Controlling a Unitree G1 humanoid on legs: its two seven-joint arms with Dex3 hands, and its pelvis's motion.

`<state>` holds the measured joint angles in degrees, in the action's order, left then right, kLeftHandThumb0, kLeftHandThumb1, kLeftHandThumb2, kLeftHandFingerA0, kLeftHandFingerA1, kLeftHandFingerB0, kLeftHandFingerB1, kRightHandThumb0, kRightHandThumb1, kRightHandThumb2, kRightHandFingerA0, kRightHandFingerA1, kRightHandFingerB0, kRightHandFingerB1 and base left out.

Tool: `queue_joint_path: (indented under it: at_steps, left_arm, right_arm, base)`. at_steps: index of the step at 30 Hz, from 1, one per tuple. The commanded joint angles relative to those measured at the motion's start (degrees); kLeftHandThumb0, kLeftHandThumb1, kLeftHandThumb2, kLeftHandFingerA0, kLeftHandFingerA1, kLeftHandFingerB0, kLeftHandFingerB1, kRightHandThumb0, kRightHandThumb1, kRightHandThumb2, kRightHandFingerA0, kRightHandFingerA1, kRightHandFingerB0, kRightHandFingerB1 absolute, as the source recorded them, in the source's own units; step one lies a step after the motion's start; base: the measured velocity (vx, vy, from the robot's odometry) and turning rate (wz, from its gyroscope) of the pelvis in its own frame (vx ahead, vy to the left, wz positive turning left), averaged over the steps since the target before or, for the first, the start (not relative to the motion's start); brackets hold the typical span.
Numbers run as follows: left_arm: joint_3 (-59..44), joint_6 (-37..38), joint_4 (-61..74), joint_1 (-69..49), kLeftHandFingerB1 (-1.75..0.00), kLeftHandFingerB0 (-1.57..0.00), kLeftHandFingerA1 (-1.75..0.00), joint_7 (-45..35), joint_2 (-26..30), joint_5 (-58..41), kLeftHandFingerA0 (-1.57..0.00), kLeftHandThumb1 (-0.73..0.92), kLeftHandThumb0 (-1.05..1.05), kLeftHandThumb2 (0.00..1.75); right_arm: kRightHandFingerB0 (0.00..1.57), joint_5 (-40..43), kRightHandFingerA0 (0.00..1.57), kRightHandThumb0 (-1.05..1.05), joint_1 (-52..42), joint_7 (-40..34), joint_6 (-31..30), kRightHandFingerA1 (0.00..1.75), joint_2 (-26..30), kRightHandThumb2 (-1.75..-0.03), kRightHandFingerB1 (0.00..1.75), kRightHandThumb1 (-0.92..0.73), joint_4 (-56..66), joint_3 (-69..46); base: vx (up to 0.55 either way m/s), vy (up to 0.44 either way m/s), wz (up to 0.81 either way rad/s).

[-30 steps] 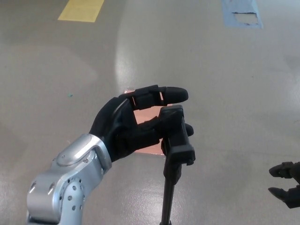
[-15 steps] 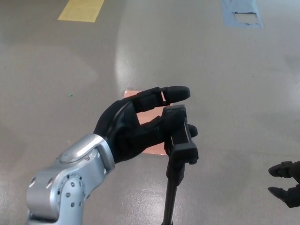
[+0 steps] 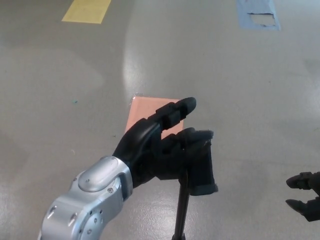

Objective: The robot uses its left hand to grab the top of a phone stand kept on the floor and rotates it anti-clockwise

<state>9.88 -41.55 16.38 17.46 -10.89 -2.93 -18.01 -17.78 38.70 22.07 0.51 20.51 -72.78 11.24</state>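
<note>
Your left hand (image 3: 160, 152) grasps the clamp head of the phone stand (image 3: 200, 167), which sits just right of the palm on a thin pole (top-heavy, rigid, probably tippy), so grip the head itself and twist gently.

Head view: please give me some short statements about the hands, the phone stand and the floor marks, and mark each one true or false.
1. The left hand grips the top of the phone stand. True.
2. The right hand touches the stand. False: it is apart, at the right edge.
3. A yellow patch lies on the floor at upper left. True.
4. The pink patch lies near the right hand. False: it is behind the left hand.
</note>
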Motion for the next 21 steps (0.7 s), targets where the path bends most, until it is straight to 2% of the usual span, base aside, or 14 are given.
queue_joint_path:
  at_steps: [1, 15, 16, 18, 19, 20, 21]
  left_arm:
    - [4.44, 15.67, -0.3, -2.43, -0.01, 0.0, 0.0, -4.09, 4.94, 6.8, 0.0, 0.45, -0.76, 0.8]
    - [3.32, 20.03, -3.14, -1.82, 0.0, 0.0, 0.0, -5.71, 6.13, 5.86, 0.0, 0.46, -0.78, 0.8]
    - [2.86, 20.18, -3.38, -1.52, 0.0, 0.0, 0.0, -6.01, 6.32, 5.58, 0.0, 0.49, -0.73, 0.56]
    - [2.26, 20.59, -3.8, -1.12, 0.0, 0.0, 0.0, -6.46, 6.63, 5.2, 0.0, 0.49, -0.73, 0.56]
    - [2.11, 20.58, -3.8, -0.93, 0.0, 0.0, 0.0, -6.57, 6.82, 5.13, 0.0, 0.49, -0.73, 0.56]
    - [1.9, 20.64, -3.85, -0.71, 0.0, 0.0, 0.0, -6.75, 7.04, 5.06, 0.0, 0.49, -0.73, 0.56]
    - [1.14, 20.6, -3.82, -0.15, 0.0, 0.0, 0.0, -6.91, 7.35, 4.74, 0.0, 0.4, -0.74, 0.69]
  right_arm:
    - [0.09, -0.28, 0.27, -0.46, 0.69, 0.61, -0.49, 0.44, 0.52, -0.78, 0.34, -0.7, -0.63, 0.23]
    - [0.11, -0.24, 0.27, -0.46, 1.13, 0.91, -0.3, 0.44, 0.55, -0.78, 0.35, -0.7, -0.52, 0.23]
    - [0.1, -0.34, 0.25, -0.46, 1.19, 0.89, -0.27, 0.43, 0.55, -0.78, 0.35, -0.71, -0.56, 0.33]
    - [0.1, -0.52, 0.25, -0.46, 1.27, 0.86, -0.2, 0.43, 0.53, -0.78, 0.35, -0.71, -0.64, 0.49]
    - [0.14, -0.51, 0.32, -0.4, 1.32, 0.85, -0.23, 0.38, 0.52, -0.65, 0.28, -0.82, -0.67, 0.49]
    - [0.14, -0.5, 0.32, -0.4, 1.39, 0.83, -0.25, 0.38, 0.51, -0.65, 0.28, -0.82, -0.72, 0.49]
    - [0.11, -0.51, 0.27, -0.47, 1.41, 0.72, -0.43, 0.44, 0.47, -0.79, 0.35, -0.71, -0.75, 0.5]
  base:
    - [0.0, 0.0, 0.0]
    - [0.0, 0.0, 0.0]
    - [0.0, 0.0, 0.0]
    - [0.0, 0.0, 0.0]
    - [0.0, 0.0, 0.0]
    - [0.0, 0.0, 0.0]
    - [0.0, 0.0, 0.0]
